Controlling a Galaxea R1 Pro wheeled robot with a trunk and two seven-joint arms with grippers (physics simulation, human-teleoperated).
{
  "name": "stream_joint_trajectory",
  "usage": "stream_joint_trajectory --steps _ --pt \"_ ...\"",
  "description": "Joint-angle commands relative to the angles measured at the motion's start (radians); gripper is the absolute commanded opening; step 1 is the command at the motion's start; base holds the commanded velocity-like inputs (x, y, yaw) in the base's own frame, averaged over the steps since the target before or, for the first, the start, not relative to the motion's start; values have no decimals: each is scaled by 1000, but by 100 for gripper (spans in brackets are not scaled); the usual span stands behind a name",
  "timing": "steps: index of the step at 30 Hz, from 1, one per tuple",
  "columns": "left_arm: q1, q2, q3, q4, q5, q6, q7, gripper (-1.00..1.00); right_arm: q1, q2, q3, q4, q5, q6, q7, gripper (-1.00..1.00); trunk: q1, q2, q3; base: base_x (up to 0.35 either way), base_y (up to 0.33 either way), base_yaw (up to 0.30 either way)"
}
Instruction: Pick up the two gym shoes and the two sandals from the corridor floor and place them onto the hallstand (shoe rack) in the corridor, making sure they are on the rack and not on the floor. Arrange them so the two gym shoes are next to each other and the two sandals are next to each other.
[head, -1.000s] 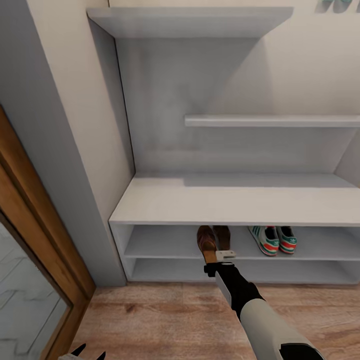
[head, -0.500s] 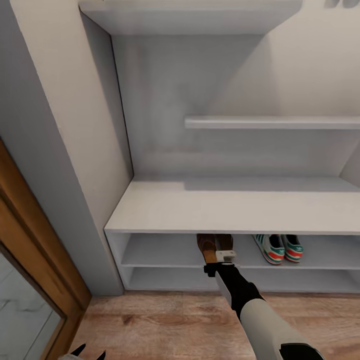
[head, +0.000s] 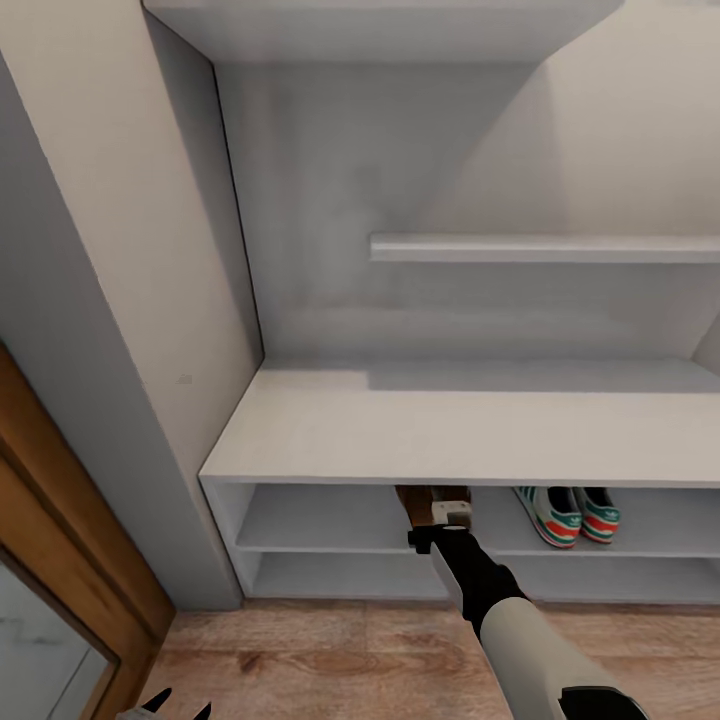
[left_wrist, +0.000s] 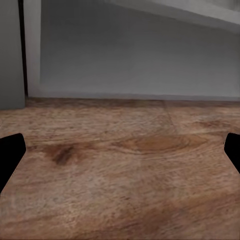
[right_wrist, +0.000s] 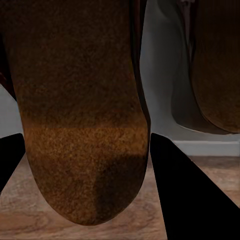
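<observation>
We are facing a pale grey alcove with a wood-plank corridor floor (head: 330, 650) below it and a wooden door frame (head: 60, 520) at the left edge. The hallstand (head: 460, 430) fills the alcove, its two open slots under a flat top and two staggered wall shelves above. In the upper slot the two gym shoes (head: 567, 512) sit side by side to the right. Left of them, in the same slot, we see one sandal (right_wrist: 80, 105) between the fingers of our right claw (head: 440, 515), its heel end jutting out past the shelf edge over the floor; the other sandal (right_wrist: 217, 65) lies just beside it on the shelf. Whether the right claw is clenched on the sandal we cannot tell. Our left claw (left_wrist: 120, 155) hangs released, fingers wide apart, over bare floor near the hallstand's base.
</observation>
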Motion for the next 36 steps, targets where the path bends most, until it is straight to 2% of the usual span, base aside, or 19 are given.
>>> stream_joint_trajectory --steps 1,18,19,30,36 --pt "-1 0 4 1 3 1 -9 100 0 1 -5 -2 8 6 1 -100 0 0 -1 154 0 0" --pt "-1 0 4 1 3 1 -9 100 0 1 -5 -2 8 6 1 -100 0 0 -1 68 0 0" --pt "-1 0 4 1 3 1 -9 100 0 1 -5 -2 8 6 1 100 0 0 -1 9 0 0" --pt "-1 0 5 2 3 1 -9 100 0 1 -5 -2 8 6 1 100 0 0 -1 -2 0 0" --pt "-1 0 4 2 3 1 -9 100 0 1 -5 -2 8 6 1 100 0 0 -1 -245 0 0"
